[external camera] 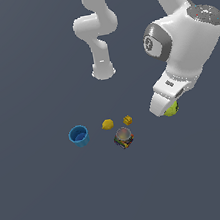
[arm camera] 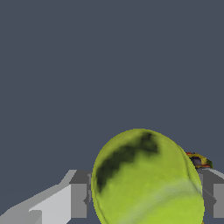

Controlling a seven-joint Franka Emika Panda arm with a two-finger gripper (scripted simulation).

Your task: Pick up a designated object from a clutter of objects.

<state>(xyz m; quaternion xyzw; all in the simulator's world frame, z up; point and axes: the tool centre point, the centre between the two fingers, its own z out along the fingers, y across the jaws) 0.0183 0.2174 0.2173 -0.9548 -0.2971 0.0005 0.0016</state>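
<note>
The yellow-green ball [arm camera: 146, 175] with darker markings fills the space between my gripper's two fingers in the wrist view. The left finger [arm camera: 78, 199] and the right finger [arm camera: 214, 197] both press against its sides. In the exterior view the ball [external camera: 172, 110] peeks out under the white hand of my gripper [external camera: 166, 108], on the exterior view's right, apart from the other clutter. Whether the ball is off the floor cannot be told.
The rest of the clutter sits to the exterior view's left of the gripper: a blue cup [external camera: 79, 136], a yellow lump [external camera: 107, 124], a small orange piece [external camera: 127, 120] and a multicoloured can [external camera: 124, 137], whose edge also shows behind the ball in the wrist view [arm camera: 197, 160].
</note>
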